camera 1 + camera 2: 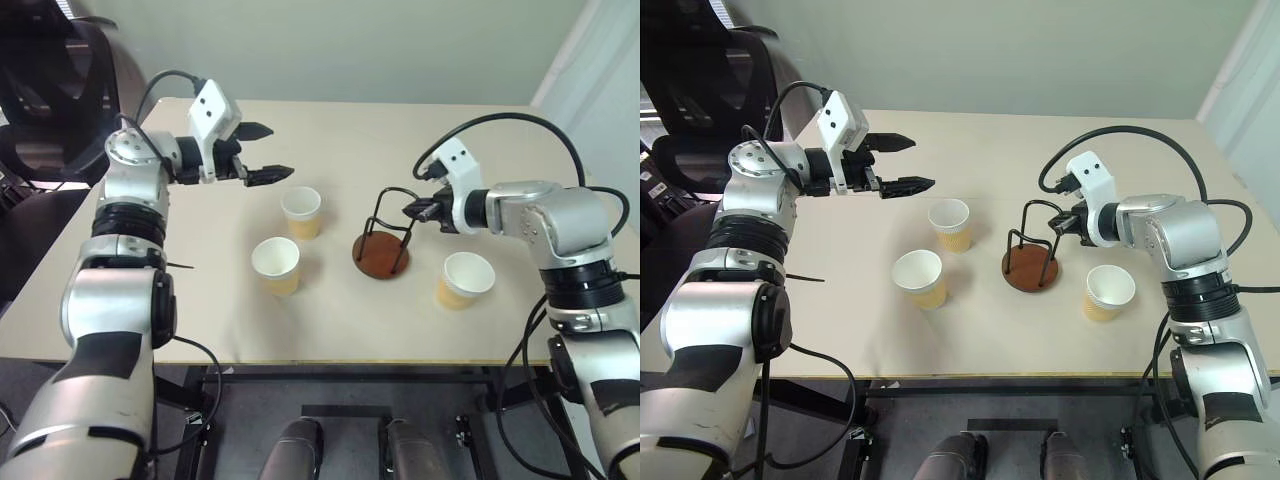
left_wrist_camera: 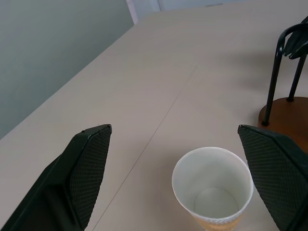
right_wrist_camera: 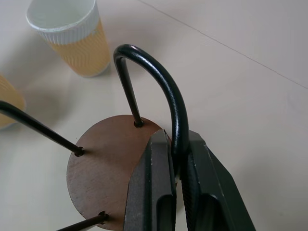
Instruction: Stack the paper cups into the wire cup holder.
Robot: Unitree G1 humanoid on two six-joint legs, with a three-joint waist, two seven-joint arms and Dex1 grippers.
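One beige worktop (image 1: 400,130) carries everything. Two robot arms reach over it. The left claw (image 1: 262,152) hangs above the worktop toward its left edge, its two black fingers spread wide with nothing between them. The right claw (image 1: 412,210) is clamped shut on one of the black wire loops of the wire cup holder (image 1: 382,240), as the right wrist view shows closely.

There is one wire cup holder, standing near the middle of the worktop on its round reddish-brown base, with no cup in it.

There are three paper cups, all upright and apart from each other: one (image 1: 301,212) just left of the holder, below the left claw; one (image 1: 276,265) nearer the front edge; one (image 1: 465,279) to the right of the holder.
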